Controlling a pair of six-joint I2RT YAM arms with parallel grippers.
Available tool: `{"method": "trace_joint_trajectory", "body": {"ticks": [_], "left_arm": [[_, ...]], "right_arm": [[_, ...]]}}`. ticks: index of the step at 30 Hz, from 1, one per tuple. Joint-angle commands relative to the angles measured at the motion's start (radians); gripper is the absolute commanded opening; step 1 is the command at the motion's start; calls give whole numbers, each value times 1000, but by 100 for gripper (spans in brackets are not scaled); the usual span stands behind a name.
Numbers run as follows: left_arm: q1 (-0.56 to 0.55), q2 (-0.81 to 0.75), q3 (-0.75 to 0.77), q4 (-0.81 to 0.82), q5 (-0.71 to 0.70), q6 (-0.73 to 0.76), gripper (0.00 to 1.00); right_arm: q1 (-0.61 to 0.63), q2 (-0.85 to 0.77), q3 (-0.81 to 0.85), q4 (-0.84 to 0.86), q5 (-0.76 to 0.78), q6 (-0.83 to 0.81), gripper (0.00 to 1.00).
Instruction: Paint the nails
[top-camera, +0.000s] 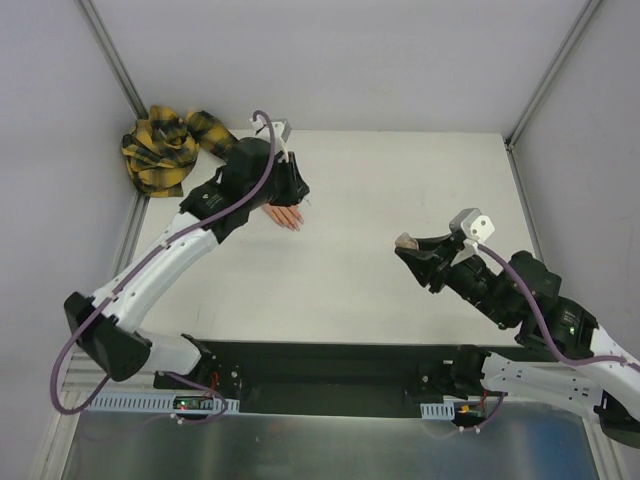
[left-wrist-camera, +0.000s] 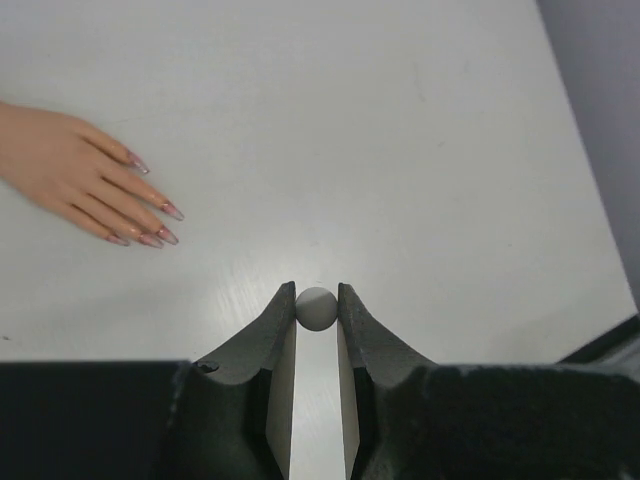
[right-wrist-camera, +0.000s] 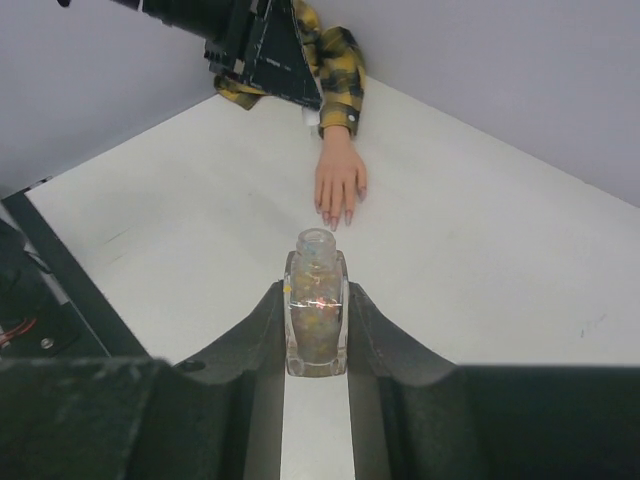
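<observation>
On the mannequin's fingers (left-wrist-camera: 120, 190), the nails (left-wrist-camera: 172, 211) look long, pointed, pinkish.

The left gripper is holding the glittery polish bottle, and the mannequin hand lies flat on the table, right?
No, the right gripper holds the glittery polish bottle, as the right wrist view shows. The mannequin hand does lie flat on the table.
</observation>
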Motion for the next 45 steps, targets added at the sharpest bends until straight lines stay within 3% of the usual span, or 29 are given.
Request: {"method": "trace_joint_trajectory", "body": {"ticks": [1, 7, 14, 32, 45], "left_arm": [[45, 120, -64, 110, -106, -19, 0], [67, 281, -127, 273, -97, -22, 0], [78, 477, -67, 348, -106, -11, 0], [116, 536, -88, 426, -236, 10, 0], [124, 565, -96, 434, -236, -10, 0]], "right_arm": [[0, -7, -25, 70, 172, -4, 0], [-8, -27, -99, 113, 273, -4, 0], [-50, -30, -139, 138, 278, -48, 0], [-100, -28, -137, 141, 237, -70, 0], [-124, -2, -136, 141, 212, -62, 0]]}}
